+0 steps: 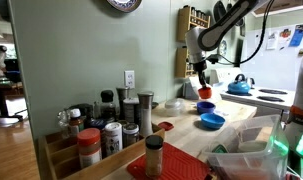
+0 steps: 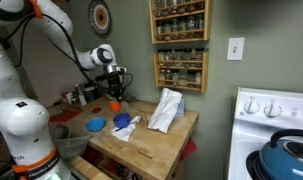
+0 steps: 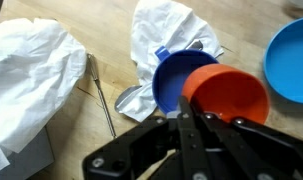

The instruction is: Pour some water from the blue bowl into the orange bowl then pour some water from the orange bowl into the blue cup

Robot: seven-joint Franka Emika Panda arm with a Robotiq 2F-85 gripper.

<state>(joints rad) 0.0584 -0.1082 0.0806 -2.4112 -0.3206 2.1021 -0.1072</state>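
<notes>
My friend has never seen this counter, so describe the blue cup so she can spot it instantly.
Start at the wooden countertop, by the crumpled white cloths. The tool holds an orange bowl there, and just below it stands the blue cup. It is deep and dark blue, unlike the wider, shallower, lighter blue bowl beside it.

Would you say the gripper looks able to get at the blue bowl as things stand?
Probably not yet: the gripper is shut on the orange bowl, held above the blue cup. The blue bowl sits uncovered on the table, so the way looks free once the orange bowl is set down.
</notes>
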